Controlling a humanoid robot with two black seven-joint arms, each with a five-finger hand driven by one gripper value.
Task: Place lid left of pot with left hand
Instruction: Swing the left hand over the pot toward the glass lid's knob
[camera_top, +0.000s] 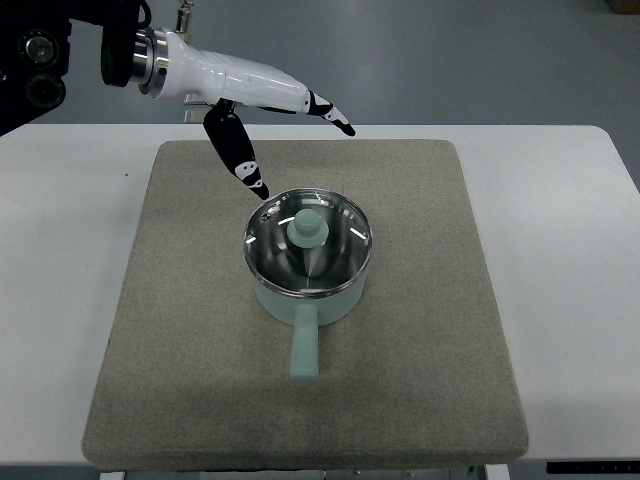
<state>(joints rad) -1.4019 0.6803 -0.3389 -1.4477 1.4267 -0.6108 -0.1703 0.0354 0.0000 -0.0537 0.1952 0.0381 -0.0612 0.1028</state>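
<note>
Down and right of the left hand (262, 140), fingers apart and empty, the lid (308, 240) sits on the pot (305, 300).

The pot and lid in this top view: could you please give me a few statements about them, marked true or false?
1. The lid sits on the pot. True.
2. The left hand grips the lid's knob. False: it is above and behind the pot, fingers spread, holding nothing.
3. The pot's handle points toward the picture's bottom edge. True.
4. The pot stands on bare white table. False: it stands on a grey mat.
5. The right hand is over the pot. False: it is not in view.
</note>
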